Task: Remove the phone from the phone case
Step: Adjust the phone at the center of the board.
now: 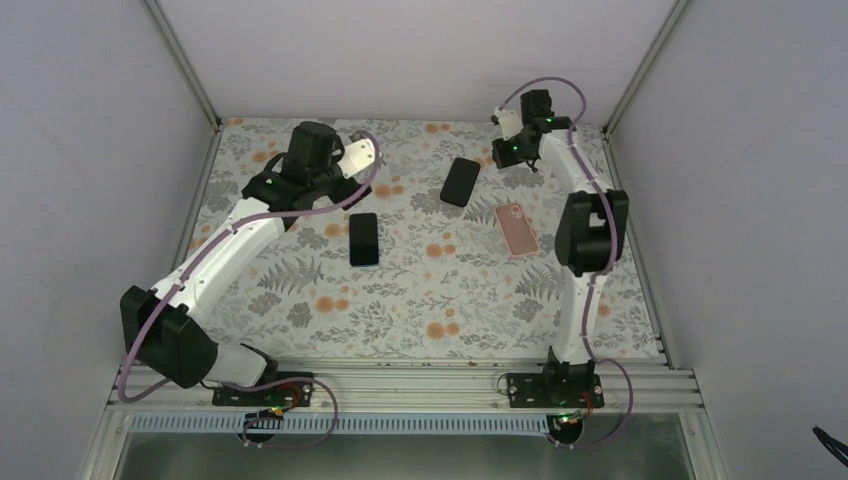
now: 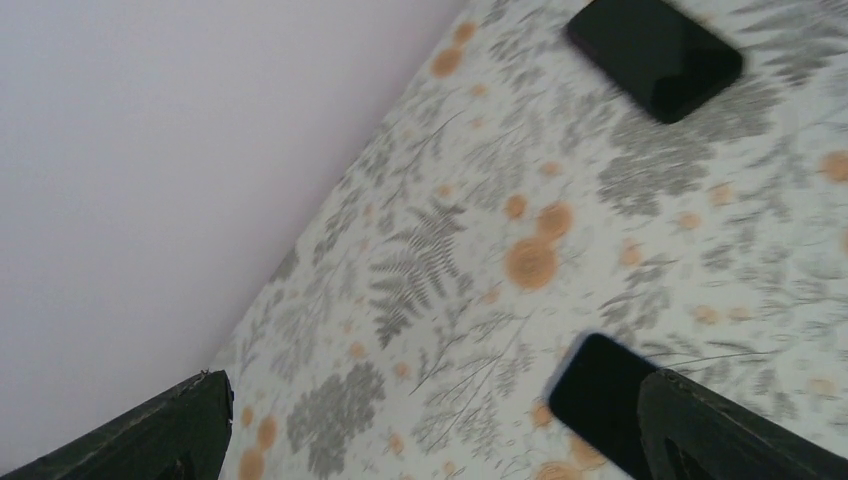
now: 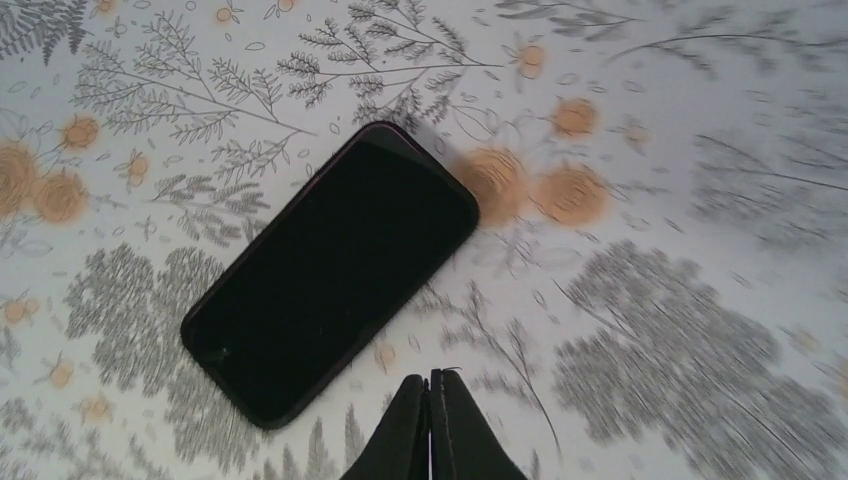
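A black phone in a dark rimmed case (image 1: pixel 460 181) lies screen up at the back middle of the floral table. In the right wrist view it (image 3: pixel 330 275) lies just ahead and to the left of my right gripper (image 3: pixel 432 385), which is shut, empty and above the table. That gripper (image 1: pixel 503 152) is to the right of this phone. A second black phone (image 1: pixel 364 239) lies left of centre. My left gripper (image 2: pixel 430 400) is wide open and empty above the table, and this second phone (image 2: pixel 600 395) is beside its right finger (image 2: pixel 720 430). A pink phone case (image 1: pixel 516 228) lies back up to the right.
The floral mat (image 1: pixel 420 300) covers the table inside a white-walled enclosure. The back wall (image 2: pixel 150 150) is near the left gripper. The right arm's elbow (image 1: pixel 590 232) hangs next to the pink case. The metal rail (image 1: pixel 400 385) runs along the near edge.
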Action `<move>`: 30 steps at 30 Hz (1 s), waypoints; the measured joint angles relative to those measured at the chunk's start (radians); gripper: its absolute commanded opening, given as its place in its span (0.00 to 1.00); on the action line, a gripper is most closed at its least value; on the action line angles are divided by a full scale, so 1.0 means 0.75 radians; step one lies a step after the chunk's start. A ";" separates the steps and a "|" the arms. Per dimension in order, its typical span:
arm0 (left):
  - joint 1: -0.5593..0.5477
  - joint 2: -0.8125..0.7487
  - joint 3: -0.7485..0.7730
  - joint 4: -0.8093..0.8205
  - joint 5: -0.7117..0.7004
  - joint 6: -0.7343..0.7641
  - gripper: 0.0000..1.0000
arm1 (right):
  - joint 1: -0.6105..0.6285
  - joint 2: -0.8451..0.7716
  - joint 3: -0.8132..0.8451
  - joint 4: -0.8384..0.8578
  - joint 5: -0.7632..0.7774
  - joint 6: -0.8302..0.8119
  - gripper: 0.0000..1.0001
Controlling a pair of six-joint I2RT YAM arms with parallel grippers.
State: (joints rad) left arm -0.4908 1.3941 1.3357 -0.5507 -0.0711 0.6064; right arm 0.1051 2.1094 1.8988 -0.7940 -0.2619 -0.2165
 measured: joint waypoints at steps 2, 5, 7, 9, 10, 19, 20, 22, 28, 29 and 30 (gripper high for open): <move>0.060 0.010 -0.027 0.042 -0.011 -0.024 1.00 | 0.016 0.130 0.105 -0.018 -0.041 0.006 0.04; 0.128 0.044 -0.040 0.100 -0.031 -0.053 1.00 | 0.051 0.234 0.139 -0.009 -0.037 0.007 0.03; 0.152 0.068 -0.041 0.135 -0.035 -0.063 1.00 | 0.094 0.270 0.138 0.009 0.006 0.008 0.03; 0.170 0.084 -0.041 0.158 -0.034 -0.067 1.00 | 0.135 0.292 0.144 0.046 0.048 0.017 0.03; 0.177 0.090 -0.042 0.165 -0.031 -0.068 1.00 | 0.150 0.303 0.150 0.067 0.065 0.026 0.03; 0.286 0.105 -0.059 0.289 -0.011 -0.068 1.00 | 0.189 0.502 0.446 0.191 0.135 0.096 0.03; 0.298 0.111 -0.069 0.304 -0.005 -0.068 1.00 | 0.189 0.527 0.472 0.196 0.144 0.097 0.03; 0.318 0.128 -0.089 0.320 0.005 -0.068 1.00 | 0.189 0.561 0.483 0.193 0.157 0.096 0.03; 0.362 0.185 -0.130 0.336 0.043 -0.086 1.00 | 0.200 0.629 0.488 0.209 0.167 0.092 0.03; 0.367 0.192 -0.131 0.338 0.049 -0.091 1.00 | 0.199 0.632 0.495 0.203 0.168 0.092 0.03; 0.369 0.196 -0.131 0.342 0.053 -0.093 1.00 | 0.199 0.637 0.502 0.199 0.168 0.092 0.03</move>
State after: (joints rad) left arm -0.2138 1.5410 1.2377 -0.2939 -0.0315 0.5369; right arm 0.2546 2.5870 2.2753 -0.6445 -0.1356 -0.1478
